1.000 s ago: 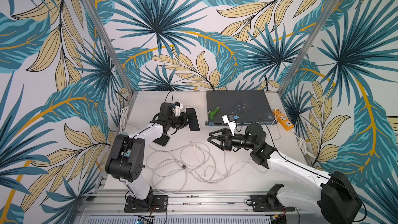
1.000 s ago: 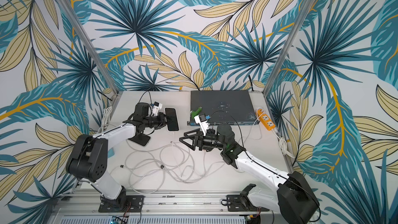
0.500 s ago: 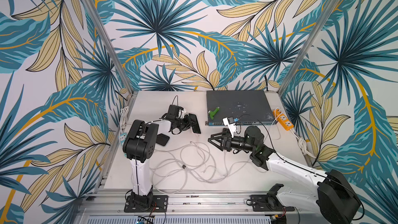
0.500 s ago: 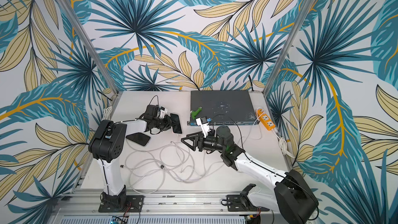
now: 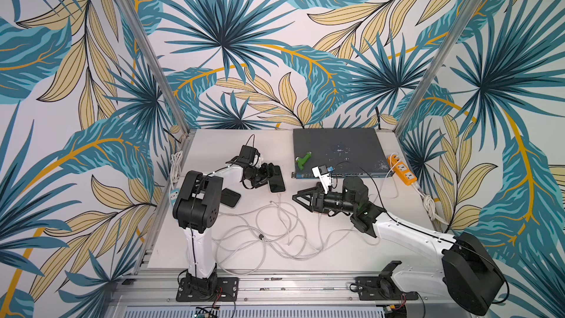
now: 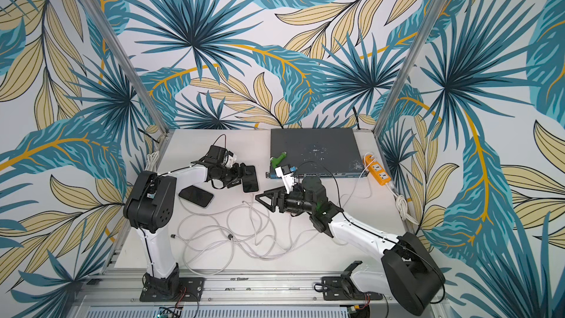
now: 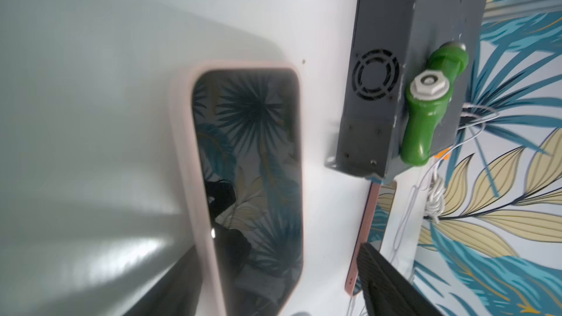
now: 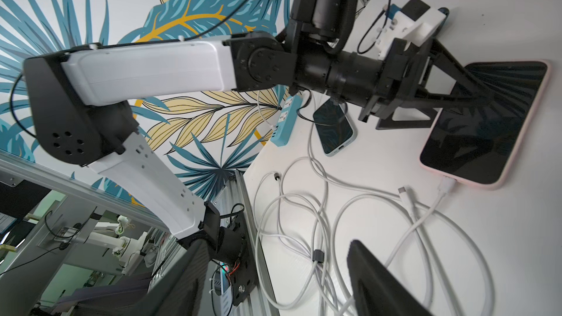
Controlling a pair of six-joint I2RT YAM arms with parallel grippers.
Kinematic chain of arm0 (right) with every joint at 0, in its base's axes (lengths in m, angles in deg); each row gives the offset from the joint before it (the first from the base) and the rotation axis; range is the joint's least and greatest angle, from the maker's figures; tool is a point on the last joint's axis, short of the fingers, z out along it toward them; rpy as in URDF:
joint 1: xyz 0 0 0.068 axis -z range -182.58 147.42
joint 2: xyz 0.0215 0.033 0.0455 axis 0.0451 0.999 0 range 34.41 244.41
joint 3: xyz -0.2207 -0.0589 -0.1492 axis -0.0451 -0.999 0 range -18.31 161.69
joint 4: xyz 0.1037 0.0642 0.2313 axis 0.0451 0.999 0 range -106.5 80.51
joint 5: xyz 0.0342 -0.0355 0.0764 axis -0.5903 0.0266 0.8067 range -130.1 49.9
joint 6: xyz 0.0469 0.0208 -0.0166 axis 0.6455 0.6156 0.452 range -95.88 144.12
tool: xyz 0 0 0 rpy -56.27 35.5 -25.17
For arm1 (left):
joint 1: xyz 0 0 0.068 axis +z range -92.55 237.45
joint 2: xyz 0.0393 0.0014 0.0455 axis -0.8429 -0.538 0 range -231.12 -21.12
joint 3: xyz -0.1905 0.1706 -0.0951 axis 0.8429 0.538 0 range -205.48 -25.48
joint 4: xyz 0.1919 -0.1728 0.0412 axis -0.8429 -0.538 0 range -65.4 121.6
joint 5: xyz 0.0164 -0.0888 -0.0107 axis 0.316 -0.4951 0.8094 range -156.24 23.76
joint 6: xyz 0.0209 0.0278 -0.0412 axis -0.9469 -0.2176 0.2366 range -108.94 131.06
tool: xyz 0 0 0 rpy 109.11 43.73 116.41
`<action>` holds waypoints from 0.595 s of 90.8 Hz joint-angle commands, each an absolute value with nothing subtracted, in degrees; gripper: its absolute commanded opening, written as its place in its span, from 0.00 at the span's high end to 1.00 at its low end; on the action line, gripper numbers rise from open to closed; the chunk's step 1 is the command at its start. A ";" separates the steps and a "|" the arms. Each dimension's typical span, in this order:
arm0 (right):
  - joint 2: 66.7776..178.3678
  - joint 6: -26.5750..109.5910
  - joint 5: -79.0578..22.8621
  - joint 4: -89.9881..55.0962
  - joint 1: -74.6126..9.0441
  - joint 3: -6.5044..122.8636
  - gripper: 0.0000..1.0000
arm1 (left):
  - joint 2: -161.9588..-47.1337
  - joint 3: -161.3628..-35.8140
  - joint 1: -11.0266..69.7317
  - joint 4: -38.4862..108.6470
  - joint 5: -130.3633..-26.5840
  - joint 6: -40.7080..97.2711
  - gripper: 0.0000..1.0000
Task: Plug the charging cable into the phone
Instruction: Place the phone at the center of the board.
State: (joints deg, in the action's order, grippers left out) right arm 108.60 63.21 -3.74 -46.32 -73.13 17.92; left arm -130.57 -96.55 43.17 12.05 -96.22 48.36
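Jaws of your left gripper [image 5: 273, 175] stand apart over the upper end of the pink-cased phone [image 8: 474, 135], clamping nothing. The phone lies flat, screen up, on the white table [image 5: 214, 148]. The charging cable [image 8: 446, 185] sits plugged into the phone's lower edge. Your right gripper [image 5: 296, 198] hovers near it, fingers spread and empty, pointing toward the phone. Between the two arms, a white cable tangle [image 5: 275, 230] sprawls across the table, and a spare connector [image 8: 403, 190] lies just beside the plugged end. A second phone [image 5: 230, 197] lies near the left arm. Behind stand a grey network switch [image 5: 336, 148], carrying a green handle [image 5: 303, 160], and an orange power strip [image 5: 402, 171].
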 commanded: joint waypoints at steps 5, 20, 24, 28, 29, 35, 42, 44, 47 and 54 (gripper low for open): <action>112.12 60.60 -3.15 -45.47 -72.90 21.15 0.24 | -122.25 -100.71 43.04 -10.74 -80.52 45.88 0.08; 115.73 61.15 -2.35 -48.59 -72.89 22.48 0.24 | -113.92 -99.28 42.99 -23.94 -63.53 53.53 0.00; 116.53 61.63 -1.92 -49.89 -72.85 22.28 0.24 | -111.82 -98.49 43.08 -25.64 -59.83 56.21 0.00; 117.20 62.23 -1.61 -50.96 -72.89 22.07 0.24 | -110.69 -98.32 43.31 -27.48 -56.42 58.43 0.00; 117.33 62.38 -1.52 -51.22 -72.93 22.05 0.24 | -110.55 -98.42 43.39 -27.91 -55.75 58.87 0.00; 117.67 63.20 -0.96 -52.57 -72.97 21.59 0.24 | -110.69 -98.87 44.53 -30.45 -53.10 61.17 0.00; 116.90 63.81 -1.00 -53.25 -72.94 20.55 0.24 | -112.37 -98.09 46.72 -30.23 -53.86 63.38 0.00; 116.53 63.97 -1.08 -53.46 -72.95 20.19 0.24 | -113.17 -98.08 47.15 -29.80 -54.34 63.54 0.00; 115.98 64.16 -1.34 -53.65 -72.98 19.59 0.24 | -114.54 -98.39 47.78 -29.67 -54.44 63.79 0.00; 114.46 64.73 -2.05 -53.58 -73.00 18.25 0.24 | -117.50 -100.05 48.66 -30.30 -52.60 64.21 0.00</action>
State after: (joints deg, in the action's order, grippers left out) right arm 116.80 63.54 -2.16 -51.24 -73.06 20.65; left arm -113.36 -99.24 47.08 -27.16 -57.23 61.04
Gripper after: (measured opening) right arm 0.761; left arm 0.999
